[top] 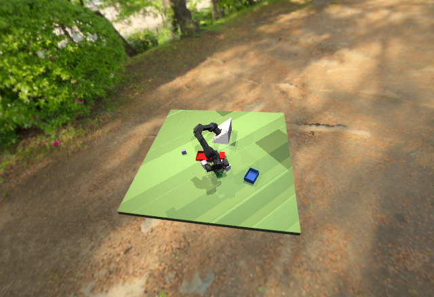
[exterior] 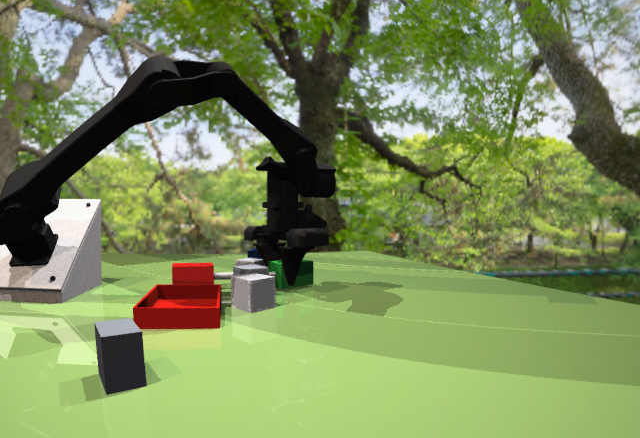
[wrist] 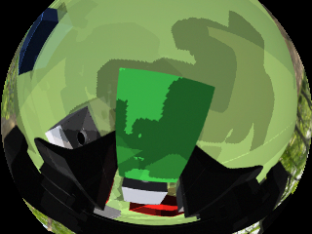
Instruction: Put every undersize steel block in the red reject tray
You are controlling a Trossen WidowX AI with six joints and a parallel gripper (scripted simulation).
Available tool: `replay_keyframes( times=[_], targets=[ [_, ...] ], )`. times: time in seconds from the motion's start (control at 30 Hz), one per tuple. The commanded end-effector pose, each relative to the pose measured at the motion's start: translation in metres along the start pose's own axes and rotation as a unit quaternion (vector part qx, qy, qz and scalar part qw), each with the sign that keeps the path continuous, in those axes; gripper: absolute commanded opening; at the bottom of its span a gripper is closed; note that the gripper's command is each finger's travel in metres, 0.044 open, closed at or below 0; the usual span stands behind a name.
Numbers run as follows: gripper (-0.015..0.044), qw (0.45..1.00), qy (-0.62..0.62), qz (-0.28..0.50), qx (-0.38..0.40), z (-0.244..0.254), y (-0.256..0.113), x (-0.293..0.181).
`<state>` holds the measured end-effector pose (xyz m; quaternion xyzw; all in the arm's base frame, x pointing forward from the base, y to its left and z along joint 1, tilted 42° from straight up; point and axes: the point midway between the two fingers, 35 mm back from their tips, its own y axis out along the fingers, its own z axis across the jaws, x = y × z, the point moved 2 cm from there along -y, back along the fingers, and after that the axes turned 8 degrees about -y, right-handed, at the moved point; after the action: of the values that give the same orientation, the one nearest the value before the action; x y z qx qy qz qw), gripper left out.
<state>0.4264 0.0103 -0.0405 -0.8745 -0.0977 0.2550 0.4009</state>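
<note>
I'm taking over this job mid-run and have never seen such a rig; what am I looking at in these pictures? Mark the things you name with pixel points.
One black six-joint arm bends from a pale wedge point(top: 224, 135) point(exterior: 82, 247) out over a green board point(top: 157, 195) point(exterior: 465, 397). The top picture looks down from high up; the exterior one looks from low at the side; the wrist one looks past the fingers. The gripper point(top: 219, 173) point(exterior: 292, 275) point(wrist: 152, 135) is shut on a green block-shaped piece point(exterior: 305, 274) point(wrist: 161, 117), likely the GO gauge's handle. Nearby are grey blocks, one showing a dark hole, a red tray point(top: 200, 155) point(exterior: 176, 318), a separate red piece point(top: 222, 154) point(exterior: 192, 273) and a blue tray point(top: 251, 175) point(wrist: 36, 41).
</note>
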Motion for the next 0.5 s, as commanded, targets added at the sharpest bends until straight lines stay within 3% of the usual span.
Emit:
replay_keyframes(
  times=[0.0, 0.47],
  targets=[
    [0.0, 1.0, 0.0, -0.003, -0.003, -0.0009, -0.0026, 0.0019],
    [0.0, 1.0, 0.0, -0.003, -0.003, -0.0009, -0.003, 0.009]
  ],
)
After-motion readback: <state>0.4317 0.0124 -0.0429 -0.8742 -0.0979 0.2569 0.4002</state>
